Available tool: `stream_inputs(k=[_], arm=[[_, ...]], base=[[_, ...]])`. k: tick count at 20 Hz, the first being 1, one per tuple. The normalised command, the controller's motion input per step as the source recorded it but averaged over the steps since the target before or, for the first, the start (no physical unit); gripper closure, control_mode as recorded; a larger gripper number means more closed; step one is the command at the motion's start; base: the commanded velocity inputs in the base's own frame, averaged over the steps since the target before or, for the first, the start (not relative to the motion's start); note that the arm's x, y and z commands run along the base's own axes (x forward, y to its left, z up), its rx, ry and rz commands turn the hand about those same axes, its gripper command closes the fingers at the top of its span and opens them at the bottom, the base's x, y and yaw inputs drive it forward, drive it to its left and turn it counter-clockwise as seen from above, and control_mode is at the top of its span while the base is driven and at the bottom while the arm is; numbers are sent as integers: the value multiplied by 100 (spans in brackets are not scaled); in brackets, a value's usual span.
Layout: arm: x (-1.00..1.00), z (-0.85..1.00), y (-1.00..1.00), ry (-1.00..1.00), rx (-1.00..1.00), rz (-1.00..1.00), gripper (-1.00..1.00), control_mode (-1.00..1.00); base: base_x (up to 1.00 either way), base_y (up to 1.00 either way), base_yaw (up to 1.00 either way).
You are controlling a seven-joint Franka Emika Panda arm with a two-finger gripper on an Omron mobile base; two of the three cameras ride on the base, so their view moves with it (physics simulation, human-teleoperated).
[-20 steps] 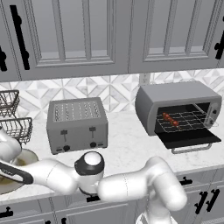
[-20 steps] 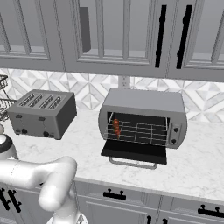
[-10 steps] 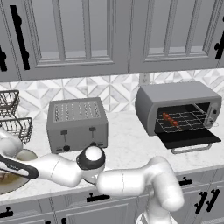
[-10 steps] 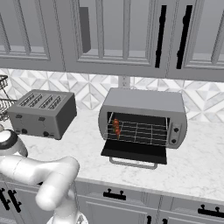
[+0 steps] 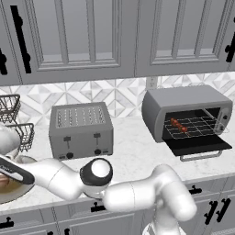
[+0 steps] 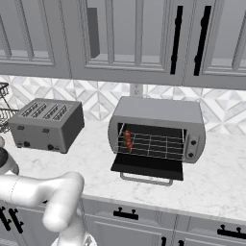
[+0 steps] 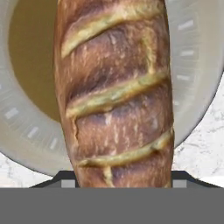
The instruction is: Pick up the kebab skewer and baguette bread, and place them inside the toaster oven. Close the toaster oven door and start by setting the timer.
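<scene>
Lying lengthwise over a cream, ridged-rim plate (image 7: pixel 192 78) on the marbled white counter (image 7: pixel 205 153): golden-brown slashed baguette bread (image 7: pixel 116 96), pinched between the two dark fingertips (image 7: pixel 65 180) of the gripper (image 7: pixel 120 181), judging by how tightly they flank the loaf. Already threaded onto the wire rack inside the grey toaster oven (image 6: pixel 158 132): red-and-brown kebab skewer (image 6: pixel 128 139), with the dark glass toaster oven door (image 6: pixel 146 168) dropped open. Risking a tilt or slip on lifting, through a grip apparently near one end of the loaf; also clipping the slotted grey pop-up toaster (image 5: pixel 81 131) during the swing across.
</scene>
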Motion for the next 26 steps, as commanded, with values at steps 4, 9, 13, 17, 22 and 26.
stream_inputs(k=[4,9,13,17,22,26], arm=[[-78,38,-100,0,0,0,100,-100],[-45,17,-100,0,0,0,100,-100],[-24,21,-100,0,0,0,100,-100],[-42,41,-100,0,4,-2,100,-100],[-38,49,-100,0,5,0,100,-100],[-48,46,-100,0,5,0,100,-100]], base=[[0,0,0],[0,0,0],[0,0,0],[0,0,0],[0,0,0],[0,0,0]])
